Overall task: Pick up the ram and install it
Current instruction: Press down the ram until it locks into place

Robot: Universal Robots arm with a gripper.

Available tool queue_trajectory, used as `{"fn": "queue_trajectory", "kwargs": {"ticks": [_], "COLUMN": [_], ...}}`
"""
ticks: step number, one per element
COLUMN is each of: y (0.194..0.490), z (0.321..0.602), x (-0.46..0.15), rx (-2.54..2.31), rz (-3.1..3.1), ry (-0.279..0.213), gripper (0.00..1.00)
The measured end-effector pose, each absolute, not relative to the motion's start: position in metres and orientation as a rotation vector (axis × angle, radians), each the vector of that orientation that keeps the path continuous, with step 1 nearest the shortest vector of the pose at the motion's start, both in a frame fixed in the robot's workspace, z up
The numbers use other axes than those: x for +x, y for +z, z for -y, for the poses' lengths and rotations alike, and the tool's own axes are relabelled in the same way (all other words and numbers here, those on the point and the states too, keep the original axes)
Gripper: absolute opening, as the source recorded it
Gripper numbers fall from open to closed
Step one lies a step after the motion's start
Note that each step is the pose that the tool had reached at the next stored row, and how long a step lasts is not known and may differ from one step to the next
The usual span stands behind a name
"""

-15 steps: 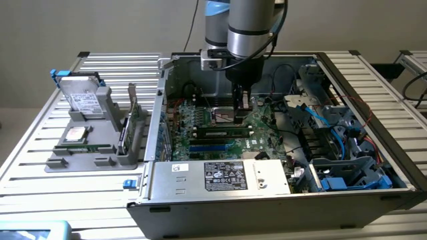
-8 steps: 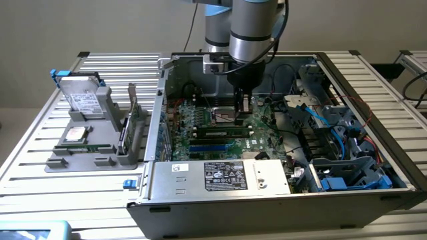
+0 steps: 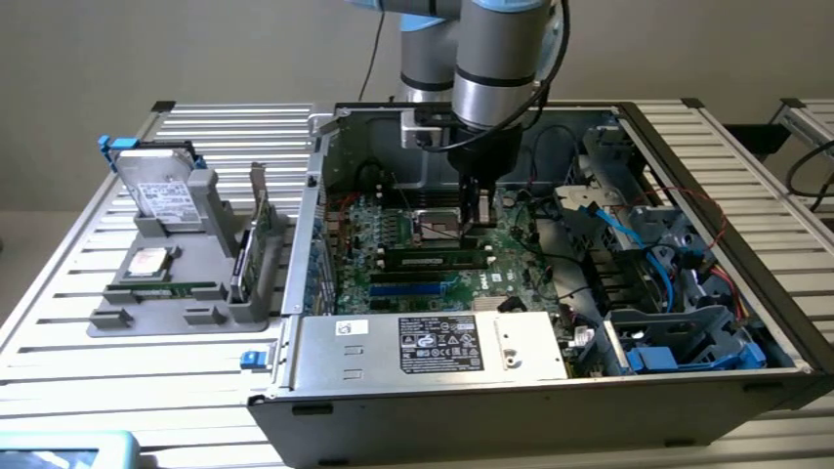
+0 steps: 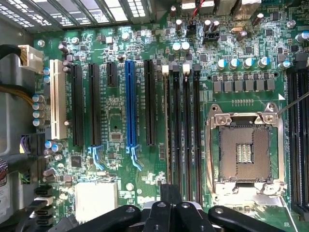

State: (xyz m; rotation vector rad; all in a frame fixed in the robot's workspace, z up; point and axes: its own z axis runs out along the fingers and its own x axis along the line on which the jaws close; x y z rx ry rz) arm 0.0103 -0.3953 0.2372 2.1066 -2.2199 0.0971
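Gripper (image 3: 479, 217) pressed together, I hover mid-frame over mobo (image 3: 391, 234); ram (image 3: 437, 261) just below-left; case walls (image 3: 316, 186) well apart.

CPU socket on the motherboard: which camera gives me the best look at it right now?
The wrist view: the CPU socket faces the camera squarely, with its metal frame and contact field plain to see. The exterior view shows it from farther off and at a slant, deep inside the open case.
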Motion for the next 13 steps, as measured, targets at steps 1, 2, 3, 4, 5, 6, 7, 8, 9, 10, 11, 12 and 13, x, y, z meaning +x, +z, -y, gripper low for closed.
{"fn": "queue_trajectory", "kwargs": {"ticks": [1,2,3,4,5,6,7,8,9,10,11,12,13], "y": [0.2364,0.2362,0.236,0.2359,0.2356,0.2352,0.2348,0.2345,0.2341,0.2338,0.2338,0.2337,0.2336], "z": [0.3953,0.3954,0.3954,0.3954,0.3954,0.3955,0.3955,0.3956,0.3956,0.3956,0.3956,0.3957,0.3958], "x": [0.0103,0.0101,0.0096,0.0092,0.0089,0.0089,0.0089,0.0088,0.0088,0.0088,0.0088,0.0087,0.0086], "rx": [2.107,2.107,2.107,2.107,2.107,2.107,2.107,2.107,2.107,2.107,2.107,2.107,2.107], "rz": [2.22,2.22,2.22,2.219,2.22,2.22,2.22,2.22,2.22,2.22,2.22,2.22,2.22], "ry": [0.097,0.097,0.097,0.097,0.097,0.097,0.097,0.097,0.097,0.097,0.097,0.097,0.097], "gripper": [0.11,0.11,0.11,0.11,0.11,0.11,0.11,0.11,0.11,0.11,0.11,0.11,0.11]}}
